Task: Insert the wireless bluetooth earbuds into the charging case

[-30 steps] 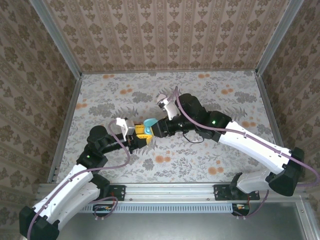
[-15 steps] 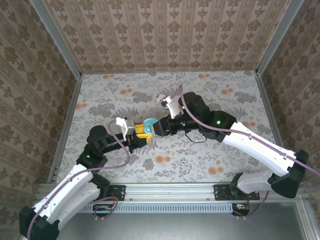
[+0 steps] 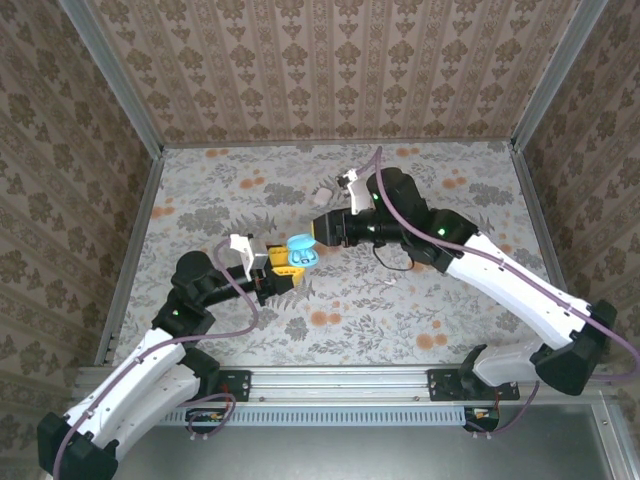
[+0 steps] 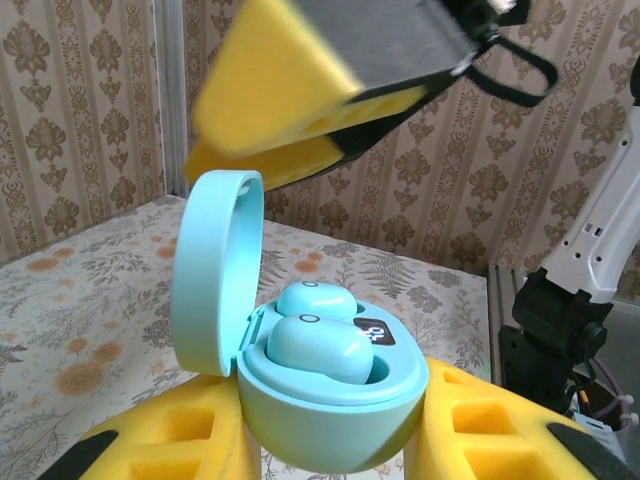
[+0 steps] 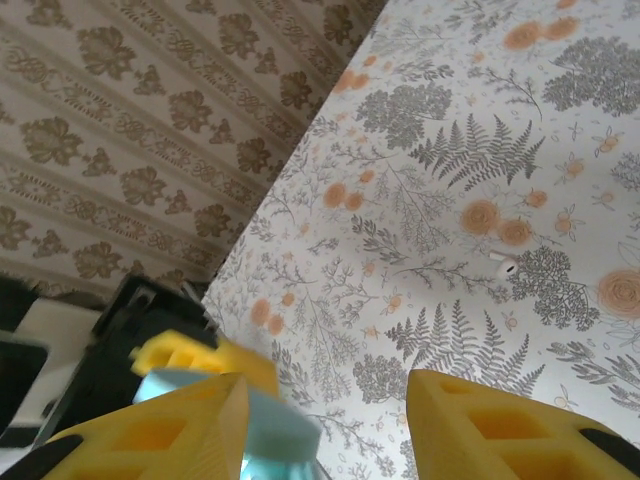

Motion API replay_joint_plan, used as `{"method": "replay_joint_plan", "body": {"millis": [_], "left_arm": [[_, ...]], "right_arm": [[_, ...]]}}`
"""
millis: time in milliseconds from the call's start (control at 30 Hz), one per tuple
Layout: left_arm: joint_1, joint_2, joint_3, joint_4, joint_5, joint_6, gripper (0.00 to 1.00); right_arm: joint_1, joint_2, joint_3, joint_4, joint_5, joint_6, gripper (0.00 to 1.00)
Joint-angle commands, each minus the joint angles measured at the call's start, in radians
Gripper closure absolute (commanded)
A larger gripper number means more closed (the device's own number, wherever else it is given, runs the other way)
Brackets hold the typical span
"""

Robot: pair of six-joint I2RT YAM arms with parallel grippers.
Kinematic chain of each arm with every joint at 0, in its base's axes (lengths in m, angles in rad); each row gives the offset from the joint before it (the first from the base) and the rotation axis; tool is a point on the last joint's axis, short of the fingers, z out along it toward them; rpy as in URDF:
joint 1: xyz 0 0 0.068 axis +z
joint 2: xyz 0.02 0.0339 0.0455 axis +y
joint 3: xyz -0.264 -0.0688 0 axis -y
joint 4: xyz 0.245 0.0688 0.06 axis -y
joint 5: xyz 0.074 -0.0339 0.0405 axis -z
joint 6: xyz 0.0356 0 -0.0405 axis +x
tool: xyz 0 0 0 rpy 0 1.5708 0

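Left hand (image 4: 330, 432) is clamped on the round teal plastic charging case (image 4: 335, 392), lid flipped up, both small teal earbuds (image 4: 318, 345) seated inside. Right hand (image 5: 330, 420) hovers close by, fingers spread, empty (a tiny white plastic earbud (image 5: 503, 266) lies on the floral-patterned desk (image 5: 470, 150)).

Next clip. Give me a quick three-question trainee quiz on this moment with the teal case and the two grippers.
1. True or false: the teal case is shut.
2. How many teal earbuds sit in the case? A) none B) one C) two
3. Which gripper holds the case?
Key: 1. False, its lid stands open. 2. C. 3. The left gripper; the right gripper is open, empty and apart from the case.
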Motion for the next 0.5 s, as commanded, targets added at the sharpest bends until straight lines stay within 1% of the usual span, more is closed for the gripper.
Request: {"method": "replay_joint_plan", "body": {"millis": [0,67,100,233,300,367,467], "left_arm": [[-0.007,-0.014,0.01,0.05,0.016,-0.026,0.7],[-0.006,-0.014,0.015,0.046,0.015,-0.025,0.7],[-0.007,-0.014,0.016,0.044,0.014,-0.025,0.7],[-0.007,-0.015,0.013,0.044,0.001,-0.021,0.7],[-0.006,-0.018,0.01,0.047,-0.013,-0.024,0.7],[-0.006,-0.017,0.01,0.05,-0.021,-0.025,0.69],[-0.006,-0.018,0.011,0.053,-0.027,-0.033,0.7]], "right_arm": [[-0.013,0.04,0.041,0.042,-0.069,0.051,0.54],[-0.015,0.043,0.047,0.042,-0.104,0.053,0.54],[-0.015,0.073,0.046,0.041,-0.12,0.056,0.54],[-0.016,0.069,0.018,0.04,-0.165,0.071,0.54],[-0.016,0.057,-0.015,0.046,-0.18,0.081,0.55],[-0.015,0.01,-0.047,0.047,-0.18,0.088,0.54],[-0.015,-0.039,-0.098,0.049,-0.159,0.103,0.52]]}}
